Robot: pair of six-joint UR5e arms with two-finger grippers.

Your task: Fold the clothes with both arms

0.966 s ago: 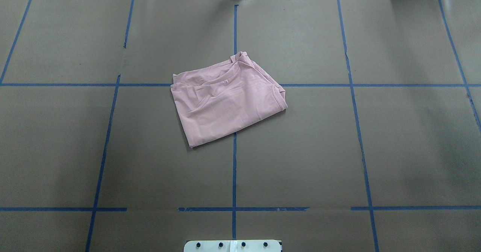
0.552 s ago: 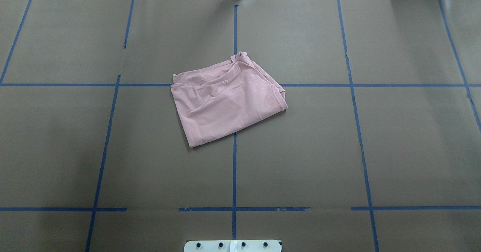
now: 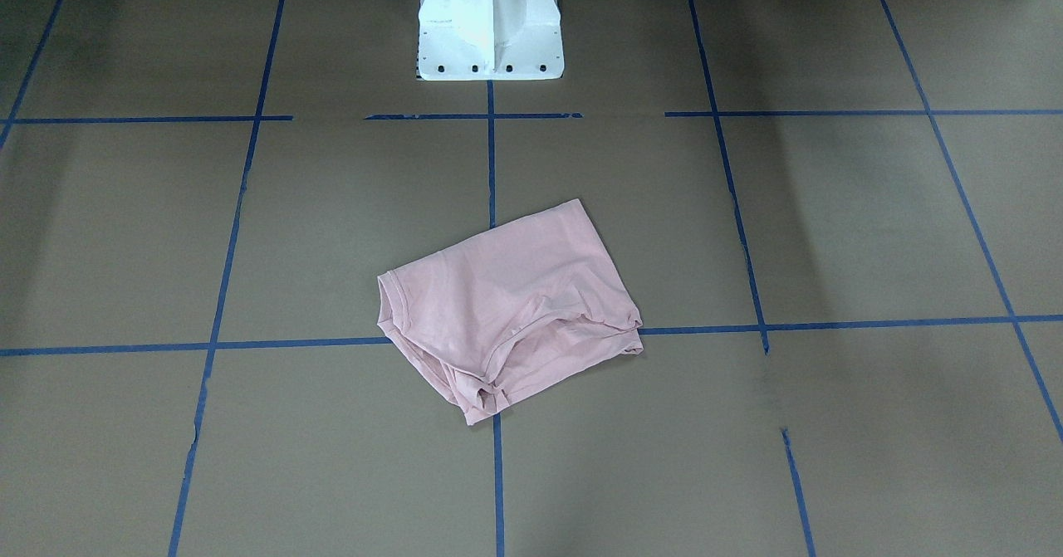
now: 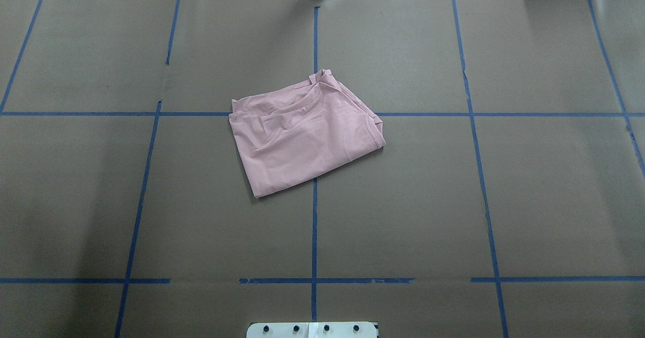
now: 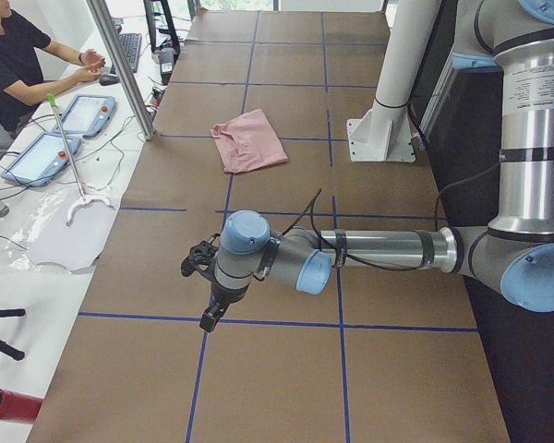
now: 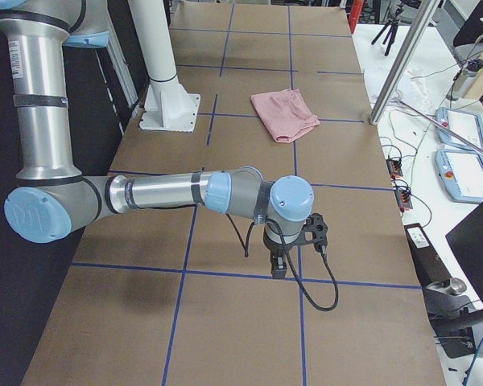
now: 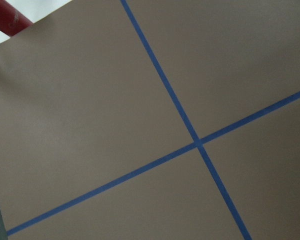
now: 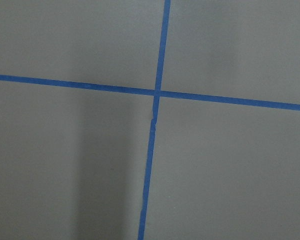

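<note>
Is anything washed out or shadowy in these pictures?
Front-facing view: glare washes out the white pedestal. Overhead view: soft shadow bands cross the table, yet the T-shirt is sharp. Right wrist view: a faint dark streak beside crisp blue tape.

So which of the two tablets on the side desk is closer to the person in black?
The far tablet in the left-side view, lying beside the metal post, near the person. The other tablet sits closer to the camera.
</note>
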